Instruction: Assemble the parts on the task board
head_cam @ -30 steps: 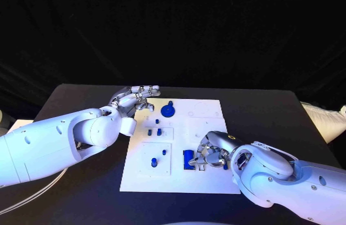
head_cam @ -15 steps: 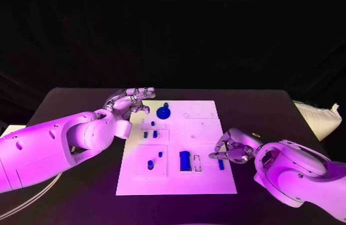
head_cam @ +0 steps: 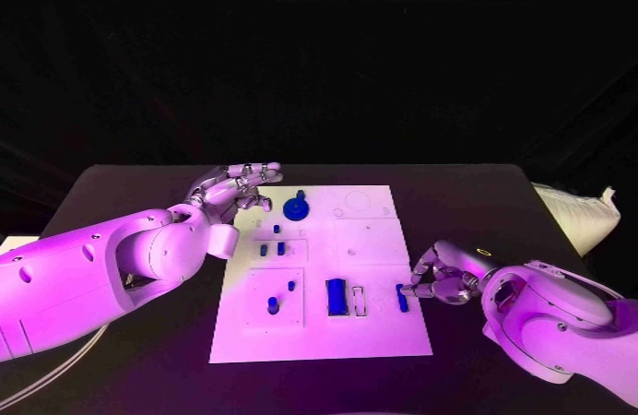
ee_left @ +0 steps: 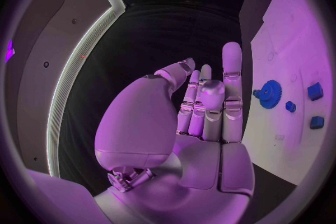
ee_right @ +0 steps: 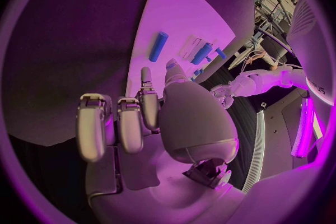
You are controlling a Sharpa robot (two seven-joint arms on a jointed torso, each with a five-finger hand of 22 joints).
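The right hand [head_cam: 447,284], lower right in the head view, hangs with fingers loosely curled and apparently empty just beside a small blue peg [head_cam: 402,297] lying near the white task board's [head_cam: 379,337] right edge. The step looks like picking up that peg; next, close on it. The left hand [head_cam: 237,186], upper left, is spread and idle.

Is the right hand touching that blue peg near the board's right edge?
Apart. The right wrist view shows the blue peg lying on the task board, bare board between it and the right hand fingertips.
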